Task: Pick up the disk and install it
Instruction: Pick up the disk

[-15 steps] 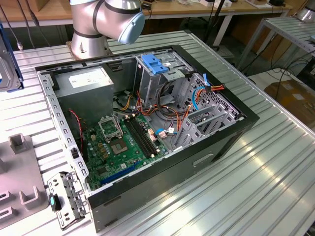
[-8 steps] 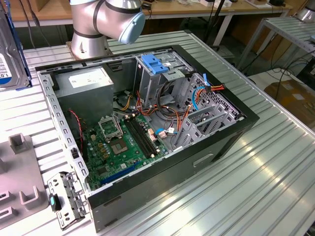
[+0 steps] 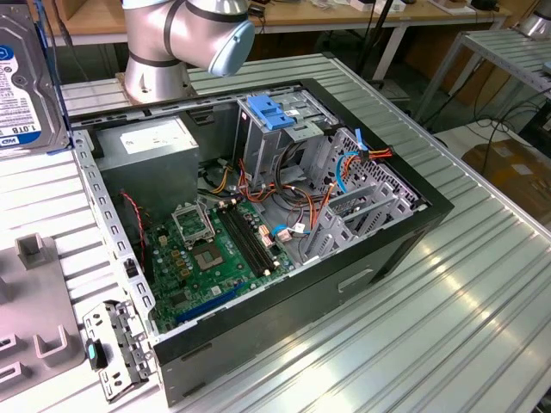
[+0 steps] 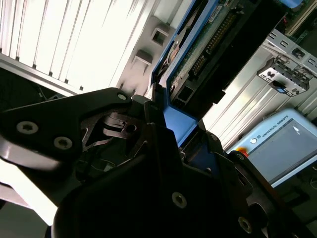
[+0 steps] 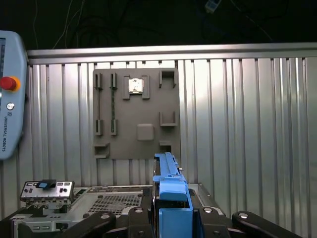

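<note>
The disk (image 3: 24, 86), a hard drive with a white label in a bright blue carrier frame, hangs in the air at the exterior view's far left, above the table beside the open computer case (image 3: 405, 245). In both wrist views my gripper (image 5: 171, 220) is shut on the disk's blue frame (image 5: 170, 186), with dark fingers on either side of it. The second wrist view shows the gripper (image 4: 166, 126) clamped on the blue edge and the disk's (image 4: 213, 39) dark connector side pointing away from it.
Inside the case are a motherboard (image 3: 215, 249), a power supply (image 3: 151, 151), and a drive cage with a lighter blue latch (image 3: 271, 112) and loose cables. A grey fixture plate (image 5: 136, 114), a small metal bracket (image 3: 116, 348) and a teach pendant (image 5: 10, 94) lie on the ribbed table.
</note>
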